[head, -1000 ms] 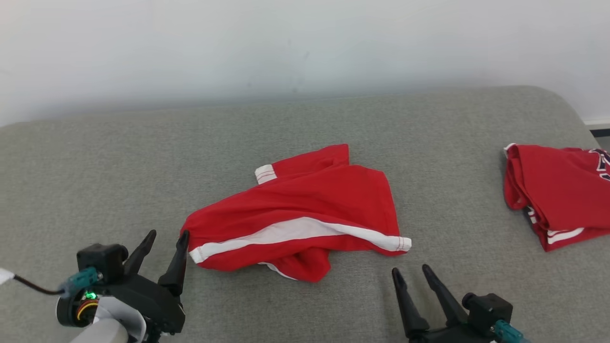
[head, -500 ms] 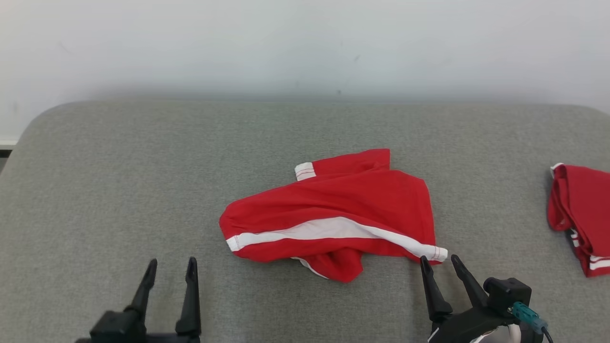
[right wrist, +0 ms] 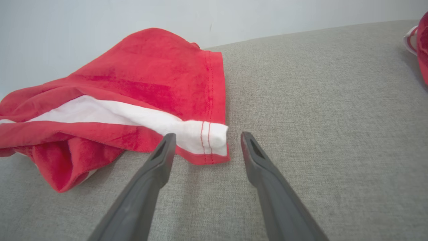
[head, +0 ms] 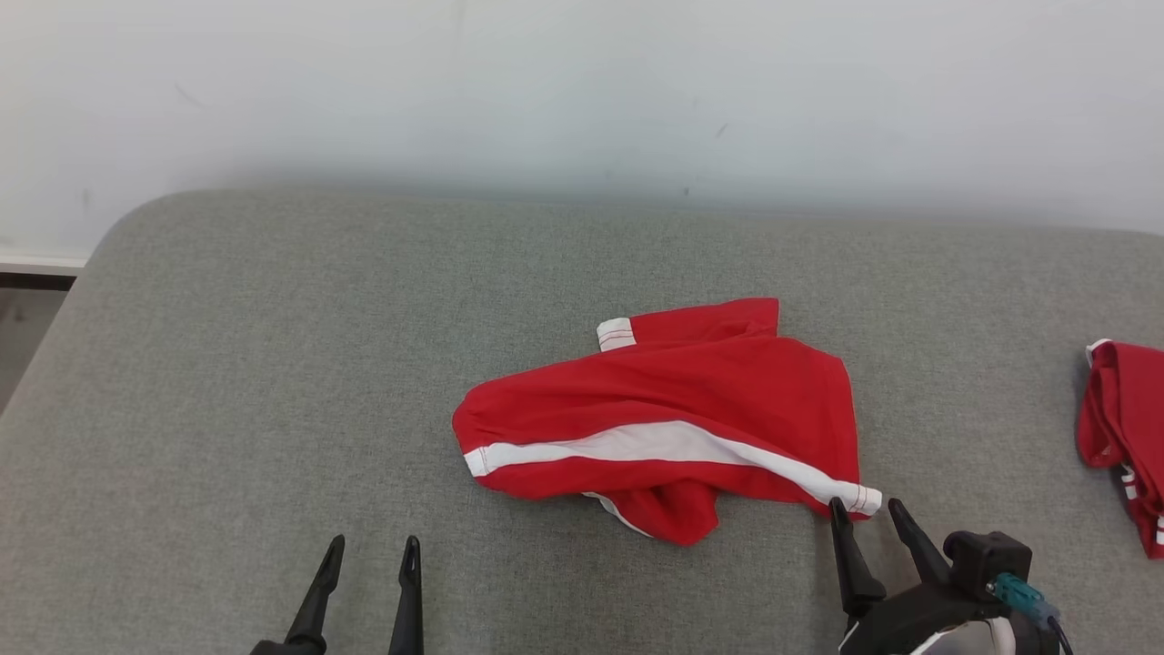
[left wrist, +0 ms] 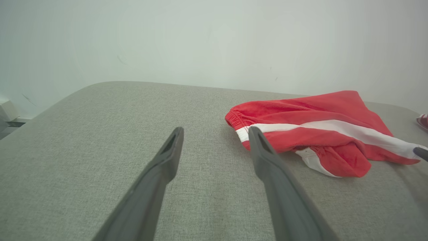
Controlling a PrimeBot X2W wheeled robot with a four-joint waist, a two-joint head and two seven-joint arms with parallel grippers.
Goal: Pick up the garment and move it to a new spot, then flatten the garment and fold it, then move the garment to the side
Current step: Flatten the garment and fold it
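- Where the head view ends at its bottom edge, the left gripper (head: 375,541) is cut off below its two long dark fingers. Those fingers stand spread wide with nothing between them, over the bare grey cushioned surface (head: 236,364), short of the red shorts (head: 673,400).
- At the right edge a second red garment (head: 1123,428) is cropped — a folded bulk with thin white stripes, its kind impossible to make out.
- Part of the red shorts is tucked underneath. A red lobe with a white edge pokes out below the front, and the far leg shows as a strip with a white cuff behind the main fold.
- These shorts lie crumpled right of centre on the surface, well apart from the second red garment.
- The right gripper (head: 864,505) has its fingers wide apart and grips nothing. In its wrist view the white-striped hem corner lies just ahead between the two tips — whether either tip touches cloth cannot be told.
- Shorts fabric looks soft, matte and slightly fleecy. It has a gathered elastic waistband at the left end, a broad white side stripe and red double stitching across that stripe at the hem.
- That surface is a coarse woven grey textile with a rounded, padded corner at far left. Behind it rises a plain pale wall (head: 582,82), faintly scuffed.
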